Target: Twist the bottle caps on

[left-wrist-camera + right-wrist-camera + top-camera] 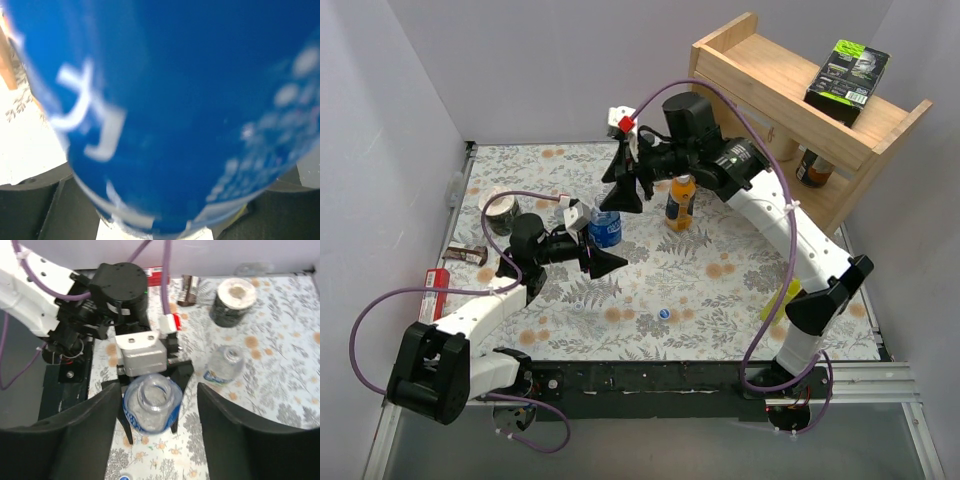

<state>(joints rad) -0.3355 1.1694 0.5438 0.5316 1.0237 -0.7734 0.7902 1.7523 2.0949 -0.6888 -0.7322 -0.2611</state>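
- The bottle (606, 230) with the blue label stands upright mid-table, its long axis vertical. Its mouth is bare and points up, with no cap on it.
- The left gripper (600, 245) is clamped on this bottle, one finger against each side of the label.
- The right gripper (159, 387) hangs directly above the open mouth. Its fingers are spread wide and hold nothing.
- In the top view the blue cap (664, 313) lies loose on the table (740, 290). It is at 5 o'clock from the bottle, towards the near edge and well apart from both grippers.
- The likely next move is to fetch that cap. The free right gripper is the one placed to do it, travelling down and towards 5 o'clock, then back over the mouth.
- The orange bottle (681, 200) stands at 2 o'clock from the held one, near the right gripper's path.
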